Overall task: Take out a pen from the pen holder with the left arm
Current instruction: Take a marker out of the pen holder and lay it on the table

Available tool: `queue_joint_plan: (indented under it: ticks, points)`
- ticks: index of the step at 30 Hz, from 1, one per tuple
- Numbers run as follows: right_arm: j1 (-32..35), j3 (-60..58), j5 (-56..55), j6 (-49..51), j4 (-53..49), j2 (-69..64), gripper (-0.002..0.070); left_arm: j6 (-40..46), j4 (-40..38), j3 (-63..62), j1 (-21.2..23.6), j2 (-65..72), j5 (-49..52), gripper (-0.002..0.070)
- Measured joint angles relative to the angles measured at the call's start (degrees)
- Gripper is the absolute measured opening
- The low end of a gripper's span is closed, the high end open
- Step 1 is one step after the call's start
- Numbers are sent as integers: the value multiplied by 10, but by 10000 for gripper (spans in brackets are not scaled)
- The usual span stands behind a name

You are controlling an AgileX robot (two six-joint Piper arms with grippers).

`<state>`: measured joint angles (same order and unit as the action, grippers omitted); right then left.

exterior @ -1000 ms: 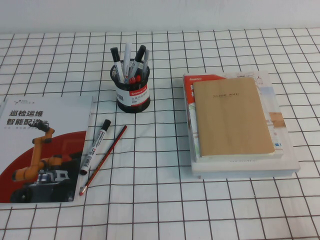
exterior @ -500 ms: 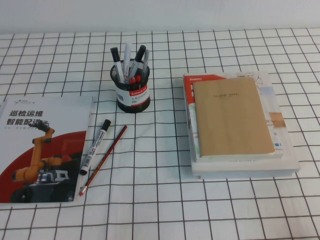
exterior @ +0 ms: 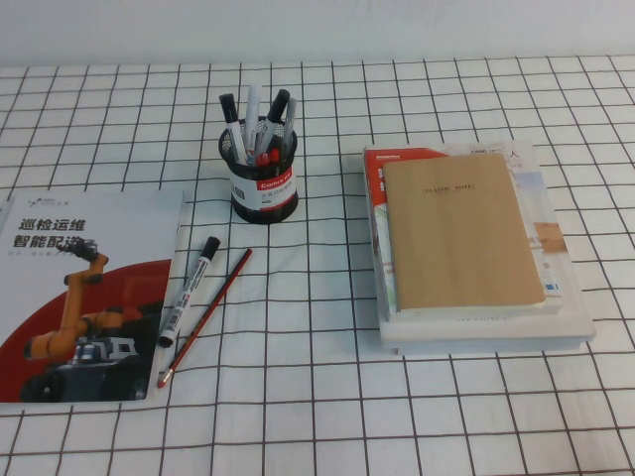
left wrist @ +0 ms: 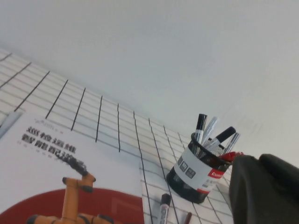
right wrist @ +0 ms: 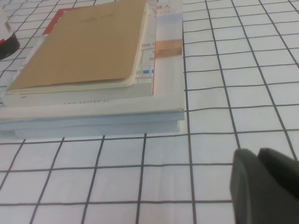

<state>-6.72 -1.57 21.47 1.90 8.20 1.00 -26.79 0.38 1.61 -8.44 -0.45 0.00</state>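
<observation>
A black mesh pen holder (exterior: 265, 188) with a white label stands at the back middle of the gridded table, with several pens (exterior: 260, 124) upright in it. The left wrist view shows the same pen holder (left wrist: 196, 170), its pens (left wrist: 212, 135) sticking up. My left gripper (left wrist: 259, 161) is shut and empty, set back from the holder and apart from it. My right gripper (right wrist: 258, 156) is shut on nothing, low over bare table near the book stack (right wrist: 84, 51). Neither gripper shows in the high view.
A black-capped marker (exterior: 190, 288) and a red pencil (exterior: 206, 315) lie on the table in front of the holder. A robot brochure (exterior: 79, 297) covers the front left. A stack of books (exterior: 466, 238) with a tan notebook on top sits at the right.
</observation>
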Motion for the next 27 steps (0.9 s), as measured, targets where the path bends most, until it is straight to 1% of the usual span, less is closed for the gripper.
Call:
queue_joint_plan:
  ticks: [3, 8, 12, 17, 25, 27]
  points:
    - [0, 0, 0, 0, 0, 0, -15, -9, 1, -26, 0, 39, 24, -4]
    - [0, 0, 0, 0, 0, 0, -15, -7, 13, -122, 0, 162, 63, -4]
    - [0, 0, 0, 0, 0, 0, -15, 35, 23, -219, 0, 281, 108, -4]
    - [0, 0, 0, 0, 0, 0, -15, 92, 26, -312, 0, 405, 130, -4]
    - [0, 0, 0, 0, 0, 0, -15, 145, 28, -406, 0, 561, 136, -4]
    - [0, 0, 0, 0, 0, 0, -15, 153, 28, -429, -7, 593, 144, -4]
